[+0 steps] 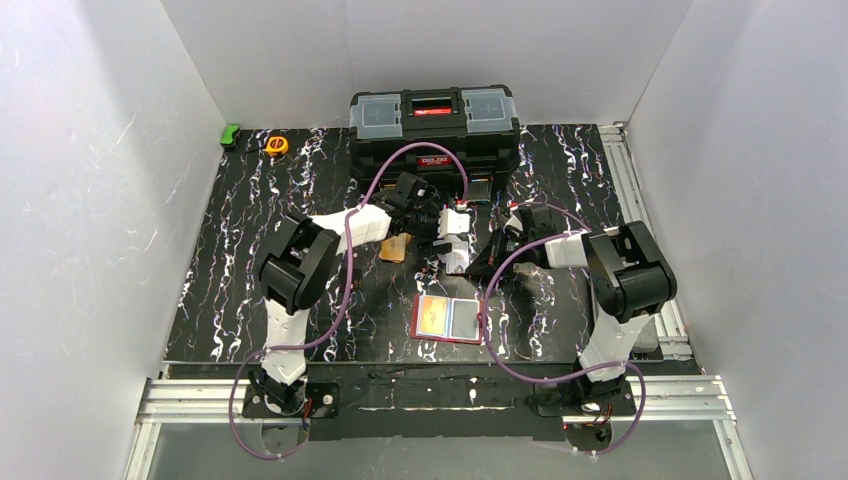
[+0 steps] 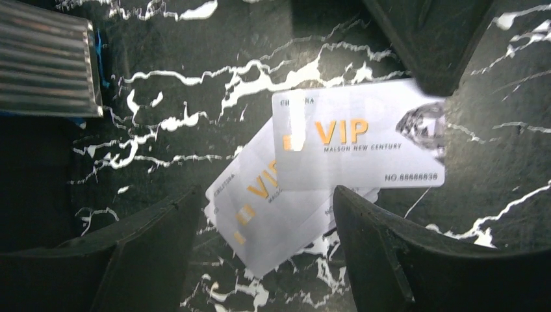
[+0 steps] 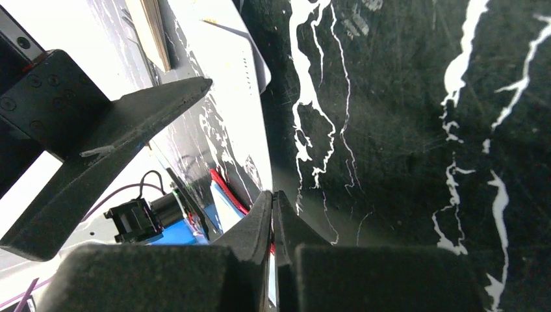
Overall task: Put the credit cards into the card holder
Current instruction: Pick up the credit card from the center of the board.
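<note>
Two whitish credit cards with orange VIP print lie overlapped on the black marbled table, the upper one [image 2: 357,143] flat and the lower one [image 2: 273,218] slanted. My left gripper [image 2: 266,195] hovers open just above them, one finger on each side of the lower card, holding nothing. The top view shows the pale cards [image 1: 457,255] under that gripper [image 1: 445,232], and a ribbed golden case to its left. The red card holder [image 1: 447,319] lies open nearer the arms, and its red edge [image 3: 227,192] also shows in the right wrist view. My right gripper [image 3: 273,195] is shut and empty, low over the table, just right of the cards [image 1: 497,255].
A big black toolbox [image 1: 435,125] stands at the back centre. A yellow tape measure [image 1: 276,145] and a green object [image 1: 230,135] sit at the back left corner. A ribbed silvery object [image 2: 45,65] is beside the cards. White walls enclose the table.
</note>
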`<state>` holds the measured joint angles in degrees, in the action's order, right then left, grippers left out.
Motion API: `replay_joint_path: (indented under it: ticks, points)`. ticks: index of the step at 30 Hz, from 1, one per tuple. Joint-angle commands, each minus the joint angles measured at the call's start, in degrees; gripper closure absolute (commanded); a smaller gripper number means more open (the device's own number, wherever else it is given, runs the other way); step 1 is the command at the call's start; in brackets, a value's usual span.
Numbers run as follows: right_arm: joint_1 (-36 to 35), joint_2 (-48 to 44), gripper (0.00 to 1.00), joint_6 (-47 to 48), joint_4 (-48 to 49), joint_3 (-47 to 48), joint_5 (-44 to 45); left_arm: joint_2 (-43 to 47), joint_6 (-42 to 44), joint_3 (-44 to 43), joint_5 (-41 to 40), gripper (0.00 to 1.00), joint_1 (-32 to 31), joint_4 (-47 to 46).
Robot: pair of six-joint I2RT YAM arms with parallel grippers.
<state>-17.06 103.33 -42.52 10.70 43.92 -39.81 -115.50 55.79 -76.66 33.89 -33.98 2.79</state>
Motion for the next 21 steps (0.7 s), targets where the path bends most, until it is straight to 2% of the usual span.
replay_joint_path:
  ticks: [1, 3, 6, 10, 14, 18, 21]
  points:
    - [-0.3, 1.6, 0.9, -1.1, 3.3, -0.3, -1.2, -0.9, 1.2, -1.4, 1.9, 0.27, -0.5, 0.5]
    - [-0.3, 1.9, 0.83, -1.6, 4.0, -0.2, -1.6, -1.0, 2.2, -1.1, 1.8, 0.27, -0.5, 1.3]
    - [-0.2, 2.2, 0.67, -2.0, 4.9, -0.3, -1.9, -1.0, 2.9, -0.5, 1.5, 0.28, -0.5, 1.7]
    - [0.3, 2.3, 0.54, -2.0, 5.2, -0.5, -1.8, -1.0, 3.0, -0.5, 1.5, 0.29, -0.5, 2.1]
    - [1.4, 2.3, 0.49, -2.5, 6.3, -0.6, -2.0, -0.9, 3.9, -0.5, 1.4, 0.31, -0.5, 3.0]
    - [1.9, 3.6, 0.49, -2.8, 7.2, 0.5, -2.7, -0.9, 4.2, -0.4, 1.2, 0.32, -0.5, 3.5]
    - [1.8, 5.3, 0.51, -5.6, 11.4, 0.5, -4.6, -0.9, 4.4, -0.3, 1.0, 0.33, -0.5, 3.9]
